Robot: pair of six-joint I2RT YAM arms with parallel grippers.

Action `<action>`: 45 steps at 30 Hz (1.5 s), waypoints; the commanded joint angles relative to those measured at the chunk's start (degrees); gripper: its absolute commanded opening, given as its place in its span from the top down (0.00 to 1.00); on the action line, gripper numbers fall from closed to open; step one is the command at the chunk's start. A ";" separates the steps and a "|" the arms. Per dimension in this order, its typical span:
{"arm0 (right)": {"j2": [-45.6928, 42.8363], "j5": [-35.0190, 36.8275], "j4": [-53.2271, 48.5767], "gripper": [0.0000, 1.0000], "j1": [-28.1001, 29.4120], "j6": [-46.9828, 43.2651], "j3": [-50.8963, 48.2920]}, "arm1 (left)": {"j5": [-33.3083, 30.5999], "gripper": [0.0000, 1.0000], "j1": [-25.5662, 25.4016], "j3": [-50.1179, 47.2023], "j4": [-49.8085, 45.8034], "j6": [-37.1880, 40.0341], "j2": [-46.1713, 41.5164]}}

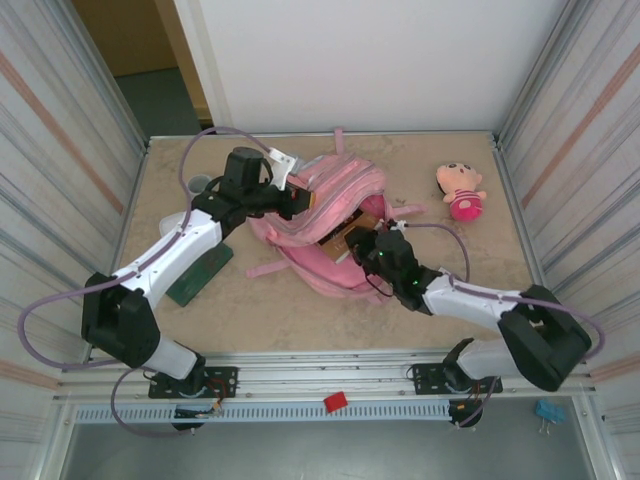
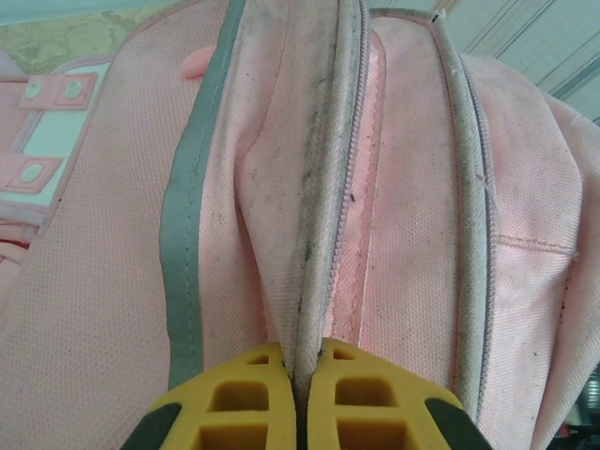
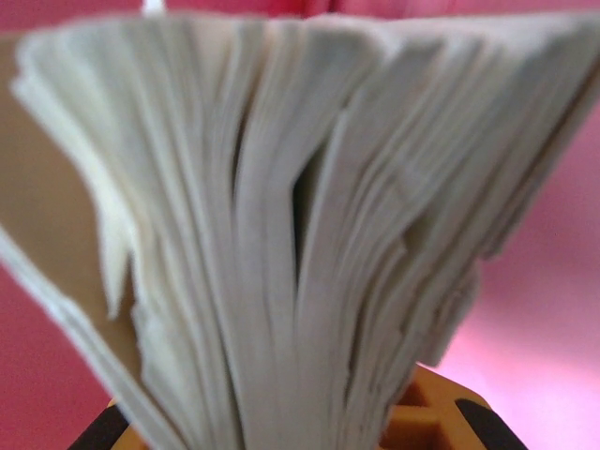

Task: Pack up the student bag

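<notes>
The student bag [image 1: 335, 195], a large pink backpack, lies in the middle of the table with its mouth open toward the right. My left gripper [image 1: 300, 200] is shut on the bag's upper opening edge. Its yellow fingertips [image 2: 305, 384] pinch the grey zipper seam [image 2: 323, 234]. My right gripper [image 1: 368, 245] is shut on a thick brown-covered book [image 1: 352, 238] at the bag's mouth. The book's pale fanned pages [image 3: 281, 234] stand between the orange fingers [image 3: 441, 417], with pink fabric [image 3: 553, 281] behind them.
A pink-and-tan plush doll [image 1: 461, 190] lies at the back right. A flat green book [image 1: 200, 275] lies left of the bag beside my left arm. A small grey cup [image 1: 198, 185] stands at the back left. Metal walls close in the table on both sides.
</notes>
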 commanded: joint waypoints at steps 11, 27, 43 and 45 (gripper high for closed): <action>20.18 12.15 10.03 0.99 0.88 3.30 14.87 | 8.10 1.00 0.68 5.00 10.36 0.39 -0.59; 29.79 10.22 -0.25 0.58 0.76 8.26 19.57 | 3.85 1.00 0.77 3.94 7.98 1.36 -1.28; 1.00 6.10 -17.03 0.39 -0.16 2.77 3.10 | 1.10 1.00 0.48 1.89 6.03 4.43 -0.44; -5.02 6.82 -22.58 0.38 -0.50 -0.97 2.70 | 0.22 1.00 -0.20 1.53 4.62 6.79 -0.41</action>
